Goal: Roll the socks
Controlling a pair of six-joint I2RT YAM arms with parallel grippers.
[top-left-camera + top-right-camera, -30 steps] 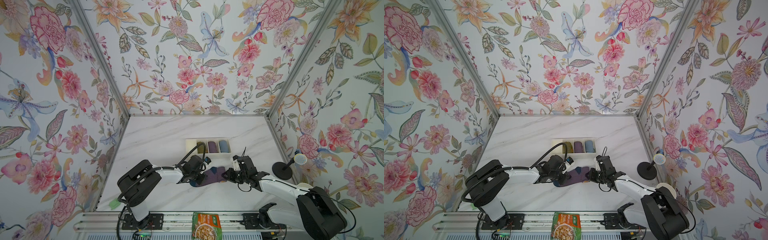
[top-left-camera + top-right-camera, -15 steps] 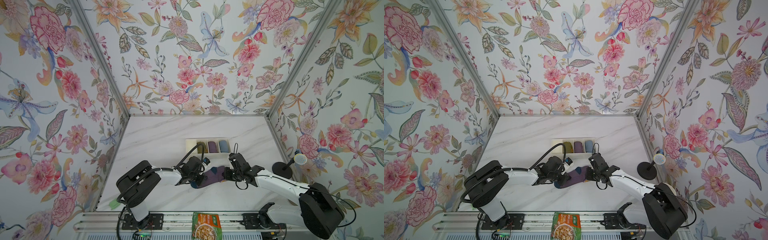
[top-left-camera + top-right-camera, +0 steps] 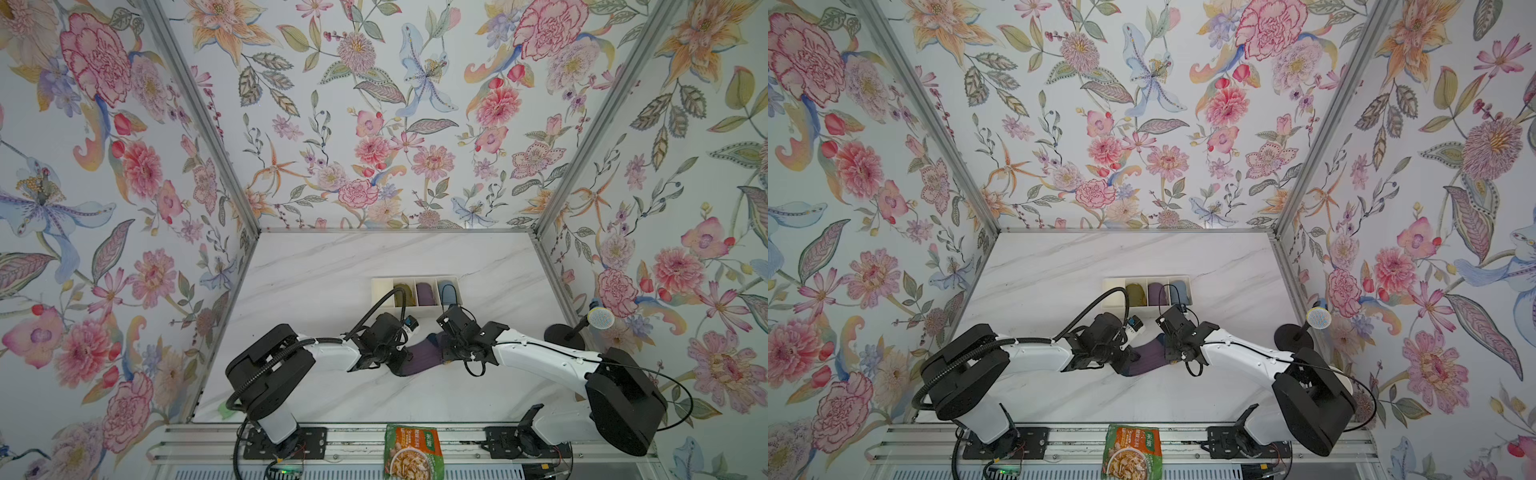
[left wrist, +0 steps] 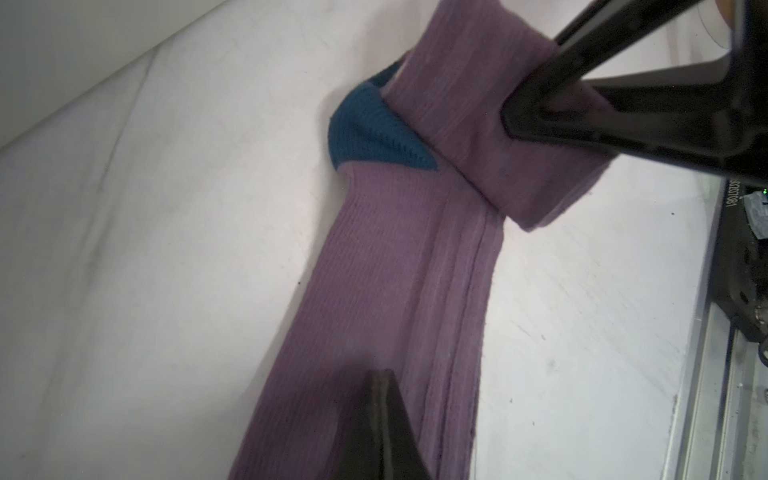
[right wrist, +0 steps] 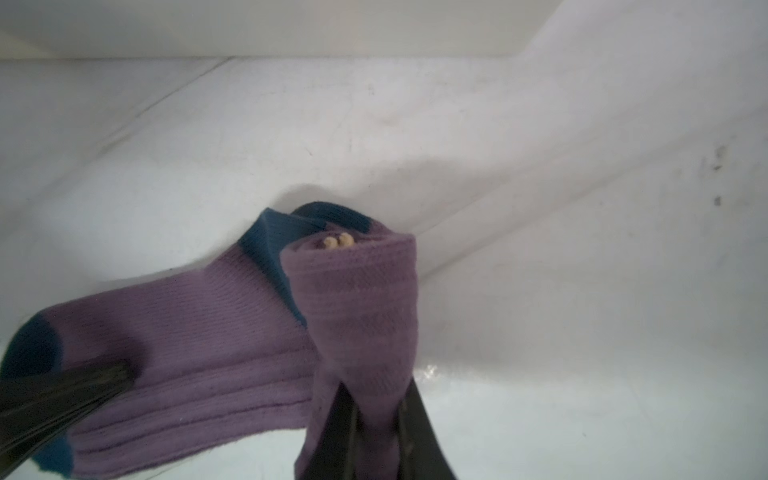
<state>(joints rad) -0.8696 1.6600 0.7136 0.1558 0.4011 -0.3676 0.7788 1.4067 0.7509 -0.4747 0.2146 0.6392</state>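
socks [image 4: 399, 270] are judged soft, light and limp; the roll is clamped by the right fingers [image 4: 648, 120], the flat part is pinned by the closed left fingers [image 4: 382, 424].

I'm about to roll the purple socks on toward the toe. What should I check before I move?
1. Right hand clamped on the rolled end: ok.
2. Left hand shut, tip pinning the flat socks near the toe: ok.
3. Yellow cuff tucked inside the roll: ok, only a sliver shows.
4. Unrolled length lying flat on the table: ok.
5. Both socks' edges aligned: cannot tell.
6. Free compartment in the tray: ok, the end one is empty.
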